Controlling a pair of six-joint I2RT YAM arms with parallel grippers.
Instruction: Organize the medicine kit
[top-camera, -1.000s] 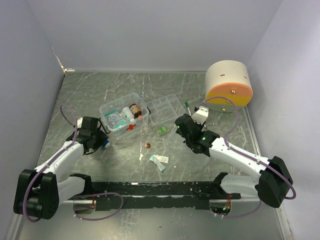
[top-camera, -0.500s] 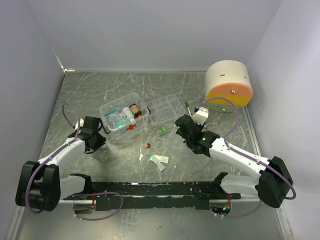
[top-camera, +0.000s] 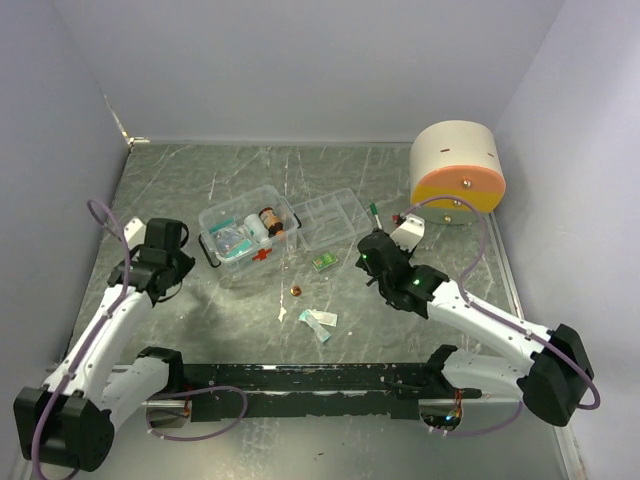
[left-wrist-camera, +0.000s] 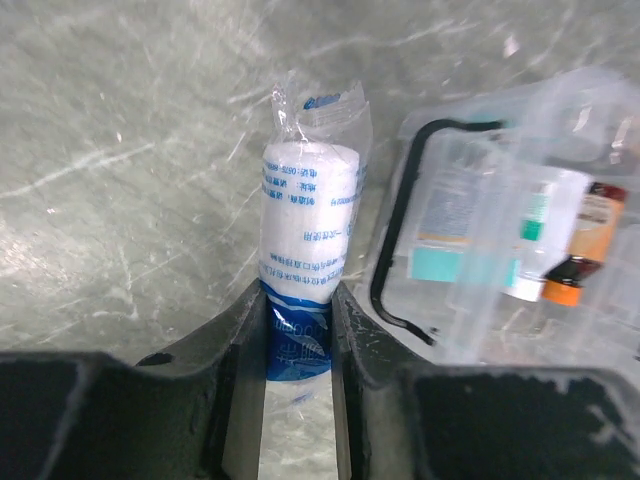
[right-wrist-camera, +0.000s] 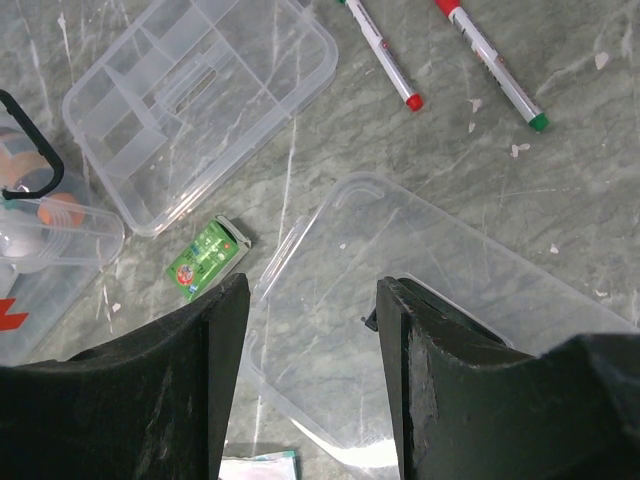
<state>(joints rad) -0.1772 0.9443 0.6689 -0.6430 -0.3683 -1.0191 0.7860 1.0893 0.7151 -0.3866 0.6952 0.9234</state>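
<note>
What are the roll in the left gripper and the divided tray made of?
Roll: likely white gauze, sealed in clear glossy film with blue print, crimped at the top. Divided tray: clear rigid plastic, glossy; the veins of the table show through it.

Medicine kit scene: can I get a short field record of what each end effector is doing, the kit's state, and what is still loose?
left end effector: shut on a wrapped bandage roll, beside the medicine kit
right end effector: open, above the clear lid
medicine kit: lid off; brown bottle and packets inside
tray insert: outside the kit, compartments empty
loose items: green packet, two pens
</note>
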